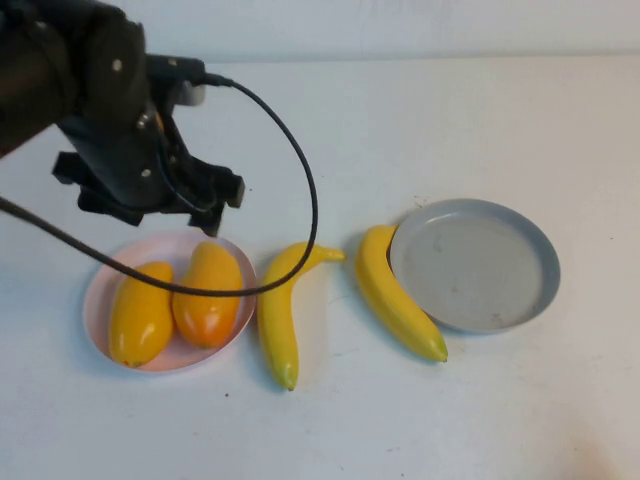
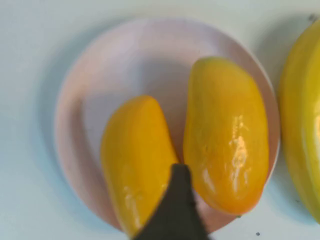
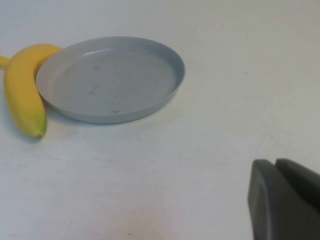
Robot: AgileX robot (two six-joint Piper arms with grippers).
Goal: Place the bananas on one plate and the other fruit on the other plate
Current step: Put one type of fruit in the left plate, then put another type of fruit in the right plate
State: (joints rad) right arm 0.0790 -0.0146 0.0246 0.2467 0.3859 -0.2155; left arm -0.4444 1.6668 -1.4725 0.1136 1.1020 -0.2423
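Two orange-yellow mango-like fruits [image 1: 140,312] [image 1: 208,293] lie side by side on the pale pink plate [image 1: 97,290]; they also show in the left wrist view [image 2: 137,157] [image 2: 227,150]. One banana [image 1: 278,315] lies on the table just right of the pink plate. The other banana [image 1: 395,295] lies against the left rim of the empty grey-blue plate [image 1: 500,310], as in the right wrist view [image 3: 22,92] [image 3: 150,100]. My left gripper [image 1: 205,212] hovers above the pink plate, open and empty, with one finger [image 2: 175,205] showing. My right gripper [image 3: 276,167] is shut and empty over bare table, apart from the grey-blue plate.
A black cable [image 1: 300,180] loops from the left arm down over the pink plate and the nearer banana's tip. The white table [image 1: 450,120] stretches behind and in front of the plates.
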